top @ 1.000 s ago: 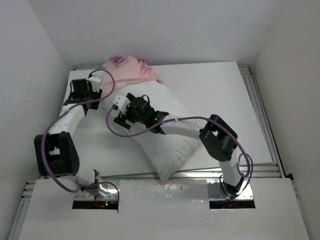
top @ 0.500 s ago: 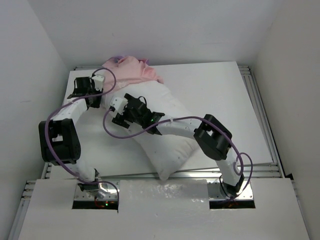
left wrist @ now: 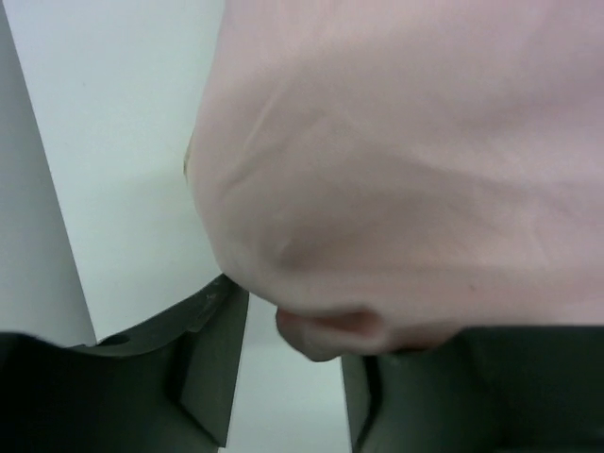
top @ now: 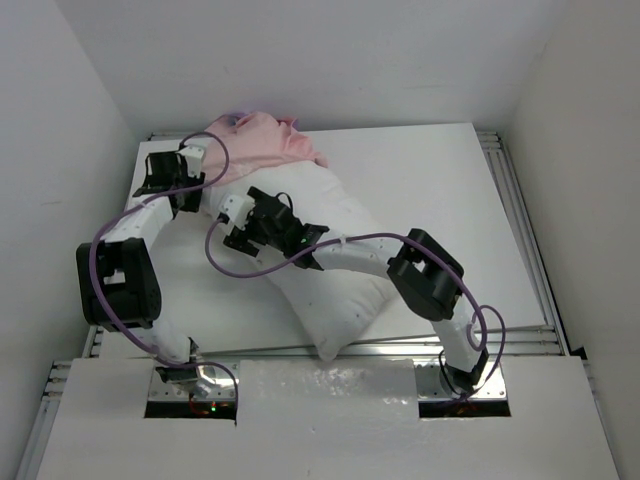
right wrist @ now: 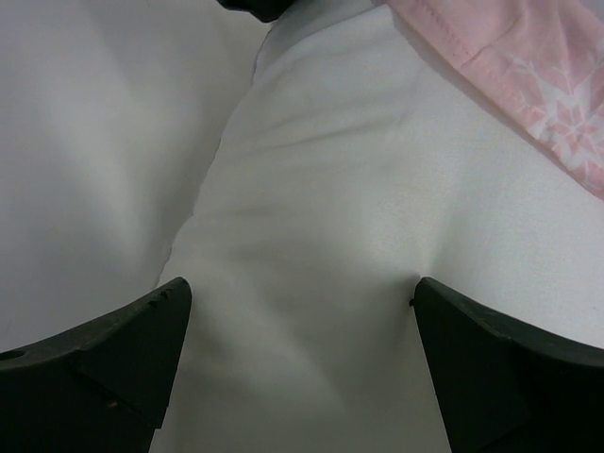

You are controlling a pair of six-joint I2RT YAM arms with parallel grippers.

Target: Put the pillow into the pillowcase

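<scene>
The white pillow [top: 335,275] lies diagonally across the table, its far end against the pink pillowcase [top: 262,140] bunched at the back left. My left gripper [top: 200,168] sits at the pillowcase's left edge. In the left wrist view, pink pillowcase fabric [left wrist: 406,160] fills the upper right of the frame and a small fold rests at the right finger. My left gripper [left wrist: 294,332] has its jaws apart, with bare table showing between them. My right gripper [top: 238,228] is open wide on the pillow's upper left part. Both fingertips [right wrist: 429,311] of my right gripper [right wrist: 297,294] press into the pillow [right wrist: 311,217].
White walls close in the table [top: 450,190] at the back and on both sides. A metal rail [top: 520,240] runs along the right edge. The purple cable [top: 225,262] of the right arm loops over the table left of the pillow.
The left arm has folded in closer, bringing its gripper a little up and right toward the pillowcase. The right gripper has slid slightly left on the pillow.
</scene>
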